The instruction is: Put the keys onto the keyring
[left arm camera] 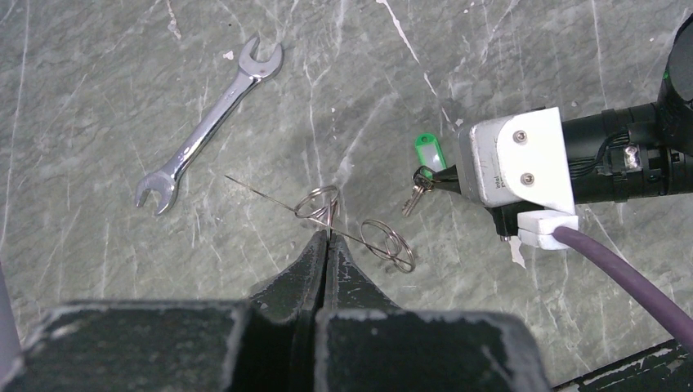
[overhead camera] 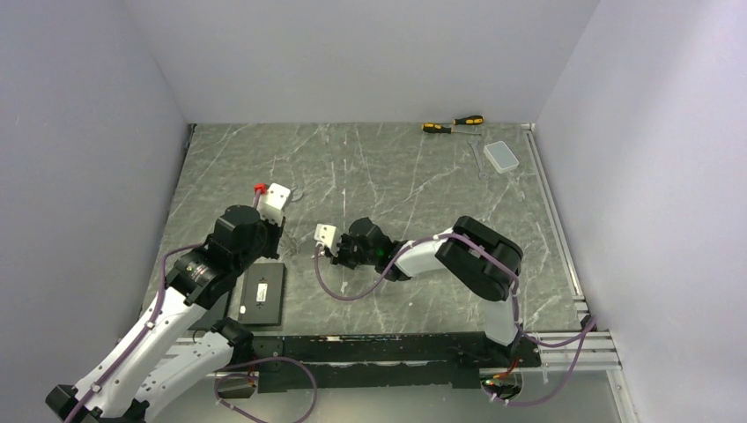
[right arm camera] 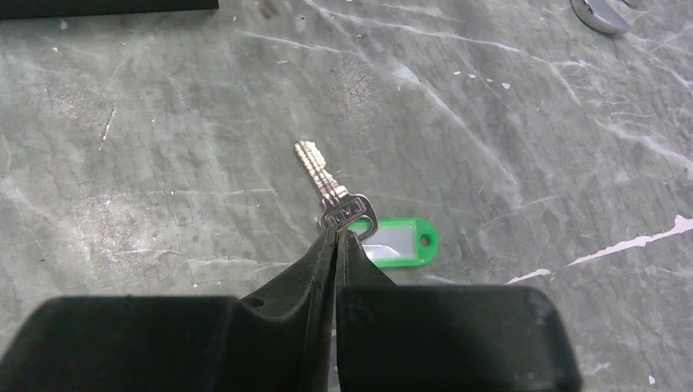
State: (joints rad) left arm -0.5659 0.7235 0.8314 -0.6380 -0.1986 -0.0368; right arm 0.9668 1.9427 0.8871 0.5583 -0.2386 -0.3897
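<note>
The keyring [left arm camera: 388,243] is a loose coil of thin silver wire loops, high over the marbled table. My left gripper [left arm camera: 327,234] is shut on one of its loops [left arm camera: 317,202]. In the top view that gripper [overhead camera: 280,204] sits left of centre. The key [right arm camera: 327,184] is small and silver, lying over a green tag [right arm camera: 396,242]. My right gripper [right arm camera: 337,233] is shut on the key's head, blade pointing away. From the left wrist view, the key [left arm camera: 415,196] and tag [left arm camera: 425,149] sit a short way right of the keyring. The right gripper [overhead camera: 324,242] is close beside the left one.
A silver open-ended wrench [left arm camera: 208,126] lies just beyond the keyring on the left. A flat black box [overhead camera: 264,295] sits by the left arm. At the back right are two yellow-and-black screwdrivers [overhead camera: 454,123], a second wrench [overhead camera: 477,157] and a clear box [overhead camera: 503,156].
</note>
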